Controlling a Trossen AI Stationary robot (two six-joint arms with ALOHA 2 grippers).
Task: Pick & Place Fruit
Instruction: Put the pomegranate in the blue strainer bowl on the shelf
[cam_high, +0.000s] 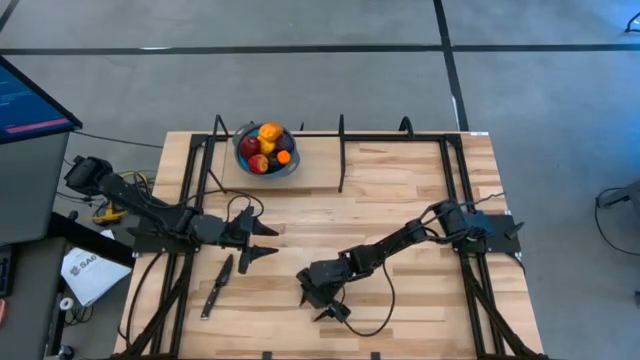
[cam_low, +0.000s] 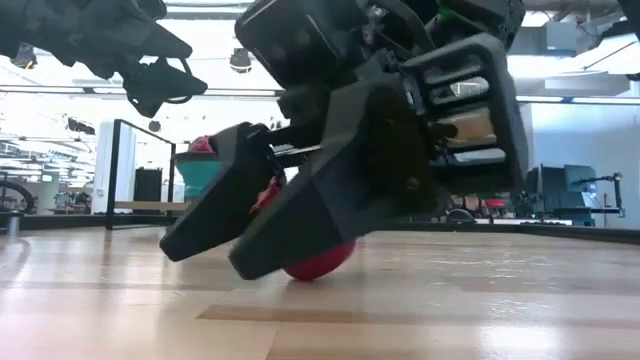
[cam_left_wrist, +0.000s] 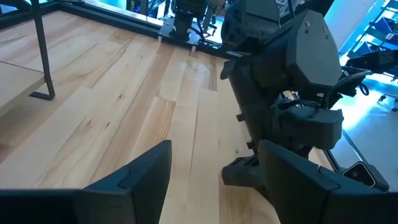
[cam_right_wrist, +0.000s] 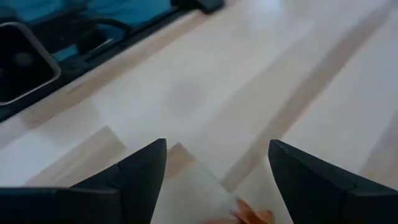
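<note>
Right hand (cam_low: 262, 250) low at table, fingers spread, straddling red fruit (cam_low: 322, 264); fruit's axis indiscernible.

Grey floor (cam_high: 330, 25) with dark seams; monitor (cam_high: 30, 100) left; bright ceiling lights.

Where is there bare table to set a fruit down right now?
The widest bare wood lies beyond the right gripper, between the bowl and the table's right rail. It is crowded near the front left: the knife, the open left gripper and the right gripper low over a red fruit.
</note>
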